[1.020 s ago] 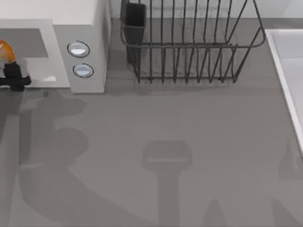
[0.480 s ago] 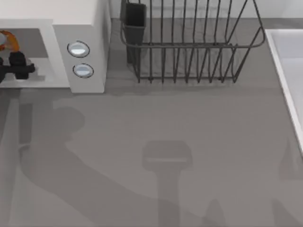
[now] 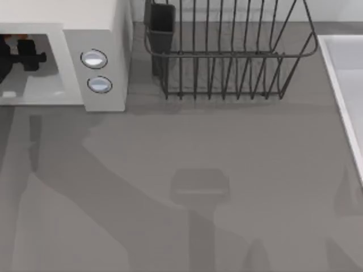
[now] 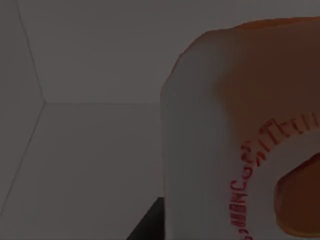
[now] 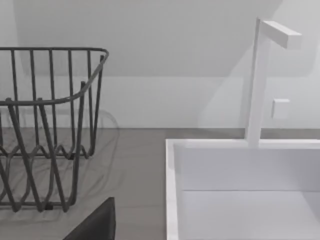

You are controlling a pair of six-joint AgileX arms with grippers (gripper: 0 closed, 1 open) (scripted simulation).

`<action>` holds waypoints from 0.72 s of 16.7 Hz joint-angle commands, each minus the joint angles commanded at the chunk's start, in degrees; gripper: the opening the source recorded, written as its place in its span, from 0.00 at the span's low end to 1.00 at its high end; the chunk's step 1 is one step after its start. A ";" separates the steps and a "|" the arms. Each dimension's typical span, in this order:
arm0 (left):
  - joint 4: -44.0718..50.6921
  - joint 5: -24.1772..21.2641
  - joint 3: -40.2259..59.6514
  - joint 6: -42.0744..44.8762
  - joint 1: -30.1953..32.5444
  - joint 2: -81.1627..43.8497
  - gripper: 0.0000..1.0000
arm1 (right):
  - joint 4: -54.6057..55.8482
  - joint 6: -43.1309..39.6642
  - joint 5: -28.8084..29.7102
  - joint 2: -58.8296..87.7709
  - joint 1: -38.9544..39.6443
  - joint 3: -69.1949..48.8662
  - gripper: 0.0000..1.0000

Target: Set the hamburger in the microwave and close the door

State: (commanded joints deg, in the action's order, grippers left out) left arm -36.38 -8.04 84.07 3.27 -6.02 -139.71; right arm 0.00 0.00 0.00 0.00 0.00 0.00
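The white microwave (image 3: 96, 34) stands at the table's back left, its grey cavity open toward the front. My left gripper (image 3: 24, 48) reaches into that cavity, shut on the hamburger. In the left wrist view the hamburger (image 4: 240, 140) looms close, cream with orange patches and red lettering, in front of the cavity's grey walls (image 4: 100, 50). In the top view the microwave's roof hides it. The door is out of view. A dark part of my right gripper (image 5: 95, 225) shows in the right wrist view, beside the rack and the basin.
A dark wire rack (image 3: 227, 56) with a dark cup (image 3: 161, 22) stands behind the table's middle, right of the microwave's two knobs (image 3: 94, 59). A white basin (image 3: 346, 85) with a white tap (image 5: 260, 80) fills the right edge. Bare grey tabletop (image 3: 198, 141) lies in front.
My left gripper has moved back, deeper into the microwave cavity, carrying the hamburger. The hamburger has slipped out of the top view under the roof.
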 joint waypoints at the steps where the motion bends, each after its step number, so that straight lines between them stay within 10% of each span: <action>1: 1.04 0.18 2.03 -0.09 0.23 -1.20 0.00 | 0.00 0.00 0.00 0.00 0.00 0.00 1.00; 7: 2.49 0.37 4.41 -0.20 0.49 -2.87 0.00 | 0.00 0.00 0.00 0.00 0.00 0.00 1.00; 12: 2.49 0.37 4.41 -0.20 0.49 -2.87 0.38 | 0.00 0.00 0.00 0.00 0.00 0.00 1.00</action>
State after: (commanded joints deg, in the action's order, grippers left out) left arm -33.89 -7.67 88.48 3.07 -5.53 -142.58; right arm 0.00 0.00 0.00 0.00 0.00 0.00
